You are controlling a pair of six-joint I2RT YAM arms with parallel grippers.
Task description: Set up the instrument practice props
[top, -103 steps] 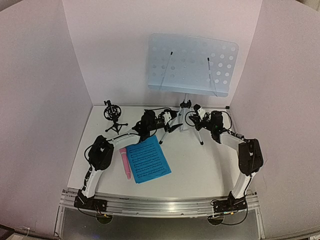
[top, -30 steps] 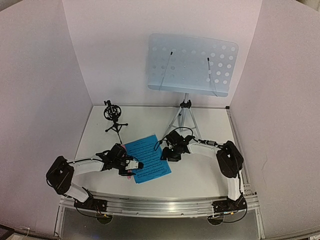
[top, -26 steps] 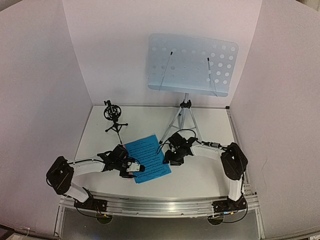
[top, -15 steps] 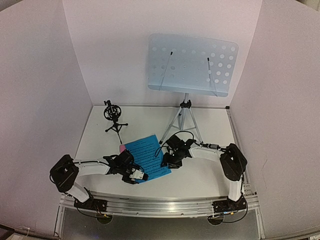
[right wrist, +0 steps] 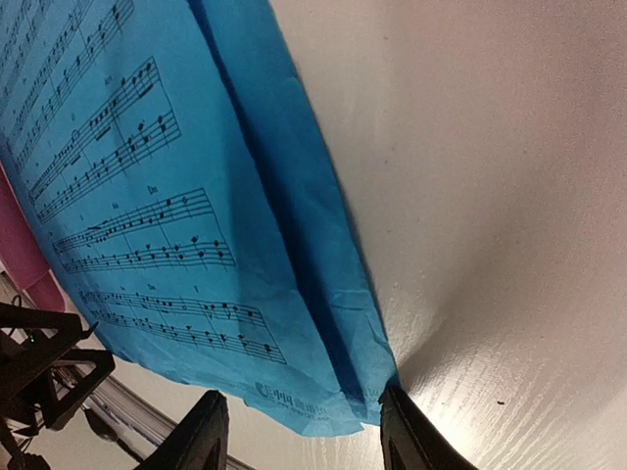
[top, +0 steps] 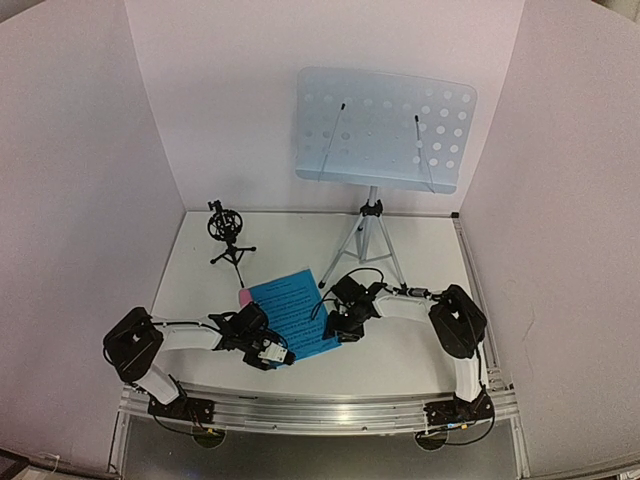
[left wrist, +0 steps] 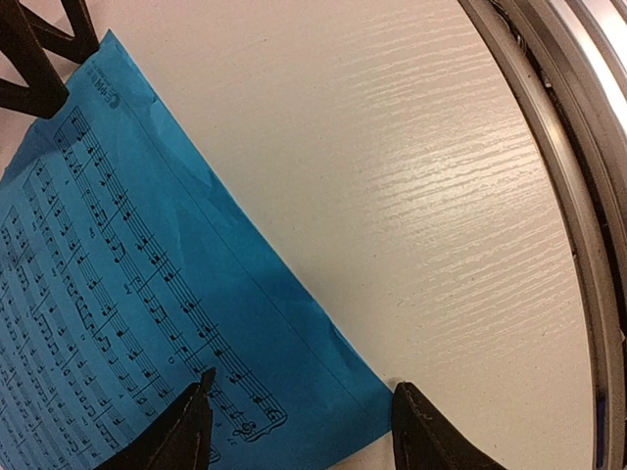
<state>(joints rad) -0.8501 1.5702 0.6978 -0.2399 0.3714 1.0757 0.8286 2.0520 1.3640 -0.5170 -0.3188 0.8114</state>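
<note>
Stand: pale-blue perforated music stand [top: 385, 128], upright on silver tripod [top: 366, 240], back of table [top: 420, 350], centre-right.
Mic holder: small black tripod mic holder [top: 228, 233], upright, back-left, well apart from stand.
Pages: blue sheet-music pages [top: 295, 312] flat on table, mid-front, between both arms, turned at an angle. Right wrist cam shows 2 stacked edges along one side.
Mic: pink microphone [top: 243, 297] on table at pages' left edge, mostly hidden; only one end shows from top cam.
Left arm: low, reaching in from left to pages' near-left corner.
Left fingers [left wrist: 191, 439]: spread apart, gripping nothing. Page corner lies between tips; one tip over printed staves, other on bare table just beside corner.
Right arm: low, at pages' right corner.
Right fingers [right wrist: 404, 431]: spread apart, nothing held. One tip touching page edge at corner, other just off page.
Rail: metal rail [left wrist: 578, 196] along near table edge.
</note>
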